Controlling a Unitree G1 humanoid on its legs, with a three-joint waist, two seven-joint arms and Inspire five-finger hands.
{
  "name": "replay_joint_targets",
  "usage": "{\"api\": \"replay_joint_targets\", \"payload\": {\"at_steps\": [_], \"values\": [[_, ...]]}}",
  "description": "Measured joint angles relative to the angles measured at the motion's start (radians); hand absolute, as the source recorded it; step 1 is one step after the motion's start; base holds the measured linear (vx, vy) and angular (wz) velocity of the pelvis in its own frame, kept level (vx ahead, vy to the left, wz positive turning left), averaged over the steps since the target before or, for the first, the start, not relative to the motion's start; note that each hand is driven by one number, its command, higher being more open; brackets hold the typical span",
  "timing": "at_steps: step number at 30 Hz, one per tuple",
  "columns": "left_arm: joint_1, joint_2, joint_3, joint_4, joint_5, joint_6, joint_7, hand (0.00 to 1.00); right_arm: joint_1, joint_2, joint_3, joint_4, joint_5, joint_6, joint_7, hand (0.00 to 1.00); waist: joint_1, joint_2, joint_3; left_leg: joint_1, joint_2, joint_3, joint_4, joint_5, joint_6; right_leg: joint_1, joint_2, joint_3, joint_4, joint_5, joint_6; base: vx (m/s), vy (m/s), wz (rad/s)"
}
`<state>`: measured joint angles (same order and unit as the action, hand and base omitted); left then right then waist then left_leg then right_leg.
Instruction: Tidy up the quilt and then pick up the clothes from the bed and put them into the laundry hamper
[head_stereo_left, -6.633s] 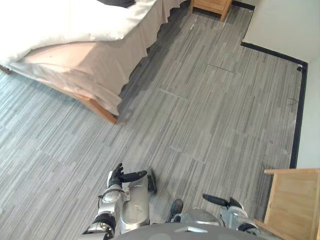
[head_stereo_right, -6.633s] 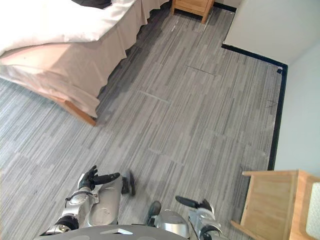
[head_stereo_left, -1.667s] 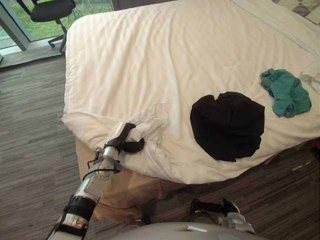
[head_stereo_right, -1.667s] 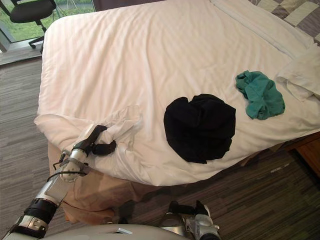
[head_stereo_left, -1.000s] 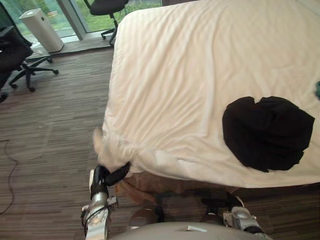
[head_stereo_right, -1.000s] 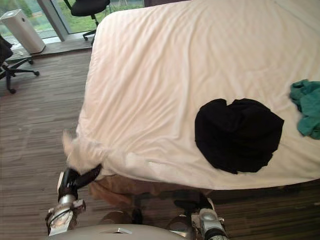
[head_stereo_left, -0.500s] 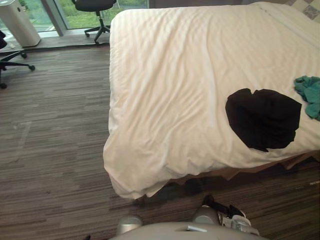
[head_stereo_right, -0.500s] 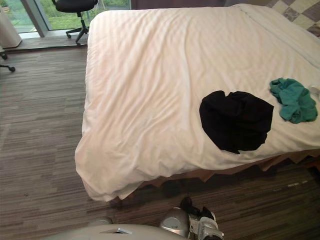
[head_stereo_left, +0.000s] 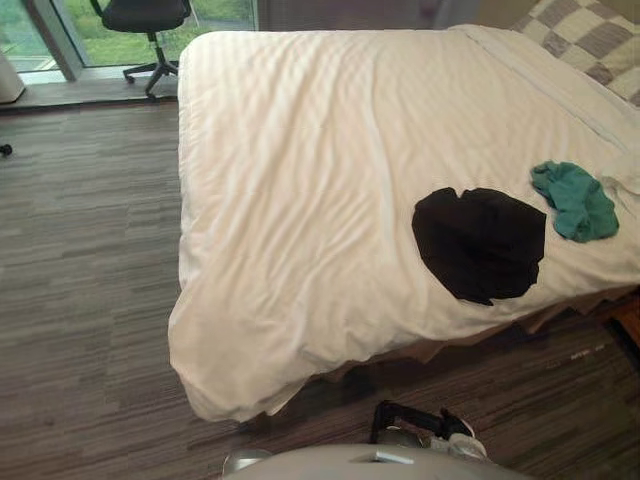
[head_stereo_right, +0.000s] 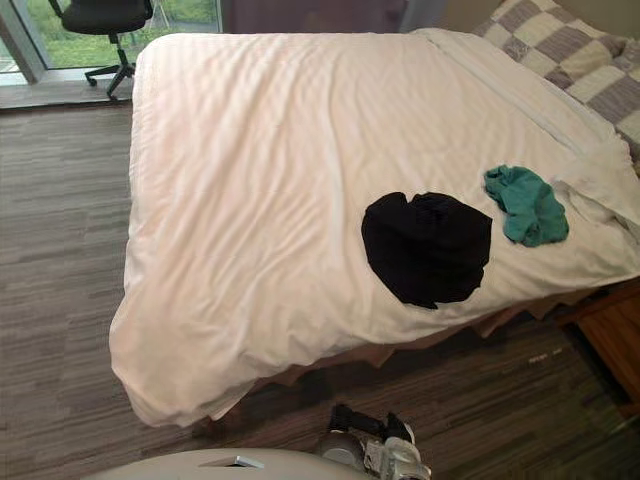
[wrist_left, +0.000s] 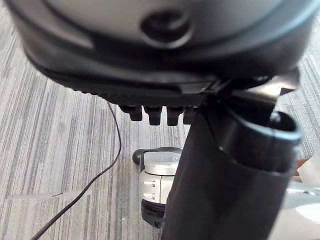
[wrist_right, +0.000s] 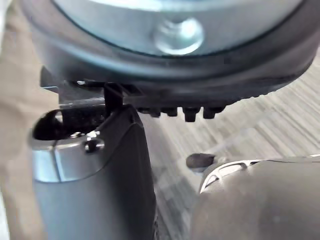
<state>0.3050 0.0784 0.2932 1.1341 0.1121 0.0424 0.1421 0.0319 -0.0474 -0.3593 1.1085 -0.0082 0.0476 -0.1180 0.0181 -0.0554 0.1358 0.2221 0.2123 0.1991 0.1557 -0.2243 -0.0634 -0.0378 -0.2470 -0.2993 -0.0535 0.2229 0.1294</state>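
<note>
Left eye view: black garment (head_stereo_left: 480, 243) and green garment (head_stereo_left: 573, 200) lie near each other on the white quilt (head_stereo_left: 300, 180), close to the bed (head_stereo_left: 560, 312) edge nearest me. Both look light, limp and easy to bunch; I'd pinch a raised fold mid-cloth. Left robot hand (wrist_left: 155, 85) and right robot hand (wrist_right: 170, 75) hang slack-fingered and empty above the floor (head_stereo_left: 80, 250).

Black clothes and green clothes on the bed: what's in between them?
Only a bare strip of the white quilt lies between the black clothes and the green clothes. The left eye view shows it.
</note>
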Motion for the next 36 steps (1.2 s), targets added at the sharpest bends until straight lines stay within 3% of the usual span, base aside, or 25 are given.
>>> {"api": "replay_joint_targets", "payload": {"at_steps": [4,5,6,10,14,18,22,23,24,27,28,29,30,33,36], "values": [[-0.022,-0.002,-0.004,0.017,0.003,0.007,0.008,1.00,0.042,-0.005,-0.062,0.022,0.085,-0.006,-0.026,1.00,-0.010,0.026,0.002,0.032,-0.002,0.001,-0.005,-0.001,-0.006,0.038,0.002,0.004,-0.028,0.010,0.000,0.01,0.001,-0.05],[-0.022,-0.003,-0.005,0.018,0.012,0.007,0.009,1.00,0.053,-0.002,-0.076,0.027,0.118,-0.006,-0.030,0.00,-0.018,0.028,0.001,0.033,-0.002,0.000,-0.005,-0.006,-0.016,0.040,0.001,0.003,-0.028,0.009,0.000,0.00,0.000,0.00],[-0.022,-0.003,-0.007,0.018,0.013,0.007,0.010,1.00,0.057,0.002,-0.087,0.026,0.137,-0.007,-0.032,0.00,-0.022,0.029,0.002,0.033,-0.001,0.000,-0.006,-0.011,-0.024,0.040,0.001,0.002,-0.028,0.010,0.001,-0.06,0.003,0.05],[-0.027,0.000,-0.034,0.018,0.024,0.023,0.032,1.00,0.075,0.020,-0.134,0.026,0.243,-0.014,-0.069,0.00,-0.023,0.034,0.008,0.056,-0.003,0.001,-0.036,-0.051,-0.112,0.039,-0.002,0.016,-0.034,0.019,0.017,-0.08,0.038,-0.02],[-0.031,0.016,-0.064,0.015,0.093,0.028,0.042,1.00,0.074,0.045,-0.176,-0.011,0.307,-0.014,-0.120,0.00,-0.029,0.030,0.009,0.065,-0.015,0.019,-0.037,-0.055,-0.106,0.035,-0.007,0.036,-0.034,0.014,0.020,-0.05,0.039,-0.12],[-0.039,0.000,-0.064,0.015,0.097,0.028,0.044,1.00,0.062,0.007,-0.253,-0.129,0.307,-0.014,-0.172,0.00,-0.038,0.056,0.020,0.065,-0.014,0.018,-0.044,-0.055,-0.106,0.034,-0.007,0.035,-0.033,0.016,0.023,0.02,0.010,0.02],[-0.044,-0.009,-0.083,0.013,0.137,0.027,0.037,1.00,-0.016,-0.117,-0.328,-0.226,0.289,-0.013,-0.212,0.00,-0.049,0.095,0.021,0.065,-0.013,0.014,-0.054,-0.042,-0.125,0.028,-0.007,0.035,-0.030,0.021,0.032,0.08,0.034,0.04],[-0.027,-0.008,-0.057,0.002,0.162,0.027,0.023,1.00,-0.089,-0.198,-0.441,-0.251,0.287,0.019,-0.201,0.00,-0.059,0.099,0.019,0.065,-0.014,0.013,-0.033,-0.036,-0.130,0.042,-0.005,0.038,-0.027,0.029,0.037,0.08,0.030,0.01],[-0.022,-0.005,-0.053,-0.001,0.168,0.024,0.020,1.00,-0.111,-0.243,-0.471,-0.250,0.287,0.026,-0.204,0.00,-0.058,0.101,0.018,0.065,-0.013,0.013,-0.023,-0.037,-0.130,0.047,-0.005,0.038,-0.027,0.028,0.037,0.04,0.017,0.01],[-0.024,0.010,-0.042,-0.003,0.173,0.021,-0.013,1.00,-0.162,-0.463,-0.363,-0.253,0.285,-0.021,-0.148,0.00,-0.053,0.112,0.015,0.065,-0.012,0.007,-0.018,-0.033,-0.130,0.052,-0.006,0.031,-0.028,0.021,0.030,0.00,-0.006,0.01],[-0.024,0.020,-0.038,0.005,0.173,0.021,-0.028,1.00,-0.191,-0.498,-0.344,-0.297,0.290,-0.048,-0.133,0.00,-0.064,0.095,0.024,0.064,-0.010,0.002,-0.017,-0.025,-0.130,0.053,-0.006,0.030,-0.028,0.021,0.029,0.00,0.000,0.00],[-0.025,0.027,-0.038,0.004,0.174,0.020,-0.037,1.00,-0.199,-0.507,-0.336,-0.326,0.289,-0.077,-0.135,0.00,-0.066,0.101,0.020,0.064,-0.010,0.000,-0.017,-0.021,-0.128,0.055,-0.006,0.029,-0.028,0.021,0.029,-0.05,-0.055,0.02],[-0.024,0.035,-0.038,0.002,0.174,0.020,-0.045,1.00,-0.213,-0.532,-0.301,-0.371,0.289,-0.101,-0.132,0.00,-0.071,0.083,0.027,0.064,-0.010,-0.002,-0.017,-0.018,-0.127,0.055,-0.006,0.028,-0.028,0.016,0.023,-0.05,-0.049,0.03],[-0.005,0.035,0.028,0.002,0.174,0.004,-0.057,1.00,-0.225,-0.568,-0.241,-0.485,0.297,-0.097,-0.082,0.00,-0.062,0.074,0.030,0.064,-0.009,-0.008,-0.023,-0.019,-0.128,0.055,-0.007,0.024,-0.034,0.016,0.023,-0.07,-0.035,0.04],[0.013,0.043,0.098,0.004,0.174,0.003,-0.062,1.00,-0.278,-0.585,-0.085,-0.614,0.308,-0.095,-0.061,0.00,-0.076,0.071,0.036,0.064,-0.007,-0.013,-0.040,-0.041,-0.138,0.054,-0.007,0.013,-0.034,0.017,0.026,-0.12,-0.023,0.07]]}}
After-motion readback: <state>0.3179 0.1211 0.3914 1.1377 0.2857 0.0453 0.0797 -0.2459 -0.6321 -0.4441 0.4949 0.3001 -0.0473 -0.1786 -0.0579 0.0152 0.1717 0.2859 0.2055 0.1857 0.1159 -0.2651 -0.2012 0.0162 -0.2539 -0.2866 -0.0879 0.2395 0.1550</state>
